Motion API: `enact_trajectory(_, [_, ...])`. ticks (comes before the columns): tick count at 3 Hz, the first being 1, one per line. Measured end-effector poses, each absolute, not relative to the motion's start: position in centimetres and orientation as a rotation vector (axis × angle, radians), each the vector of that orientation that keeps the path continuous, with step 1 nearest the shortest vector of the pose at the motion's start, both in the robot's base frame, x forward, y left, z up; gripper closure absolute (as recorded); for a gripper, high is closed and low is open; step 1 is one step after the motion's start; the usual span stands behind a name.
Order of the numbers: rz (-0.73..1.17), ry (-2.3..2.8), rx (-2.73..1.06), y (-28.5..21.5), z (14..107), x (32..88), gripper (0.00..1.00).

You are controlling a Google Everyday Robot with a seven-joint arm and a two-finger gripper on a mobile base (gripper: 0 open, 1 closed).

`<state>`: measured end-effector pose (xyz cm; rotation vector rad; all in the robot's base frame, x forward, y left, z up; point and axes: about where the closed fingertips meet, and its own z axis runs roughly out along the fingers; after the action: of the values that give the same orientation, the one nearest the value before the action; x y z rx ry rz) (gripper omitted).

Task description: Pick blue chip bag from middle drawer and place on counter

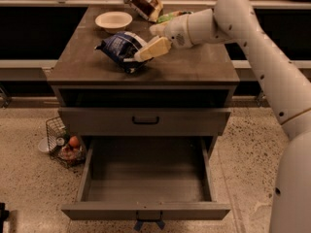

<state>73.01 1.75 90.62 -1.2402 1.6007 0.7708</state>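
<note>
Dim, warm indoor light from above. Counter (194,67) top shows a dull sheen. White arm (272,67) at right is the brightest thing, but not blown out. Gripper (141,57) at upper centre, against bag (119,47); short dark shadow under bag. Open drawer (146,210) is evenly lit inside, darker along its side walls. Recess under counter and upper-left, upper-right background near black. Floor (29,178) mid-toned.

Pincer (136,58) at bag (116,47) on counter (194,68)

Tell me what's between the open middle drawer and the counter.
A dark open slot, then a shut bar-handled drawer, in the camera view. The end effector is at the blue chip bag.
</note>
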Motion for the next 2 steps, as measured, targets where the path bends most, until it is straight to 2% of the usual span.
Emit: enact_trajectory(2, [0.628,1.643,-1.085,-5.7,94.9,68.6,0.0])
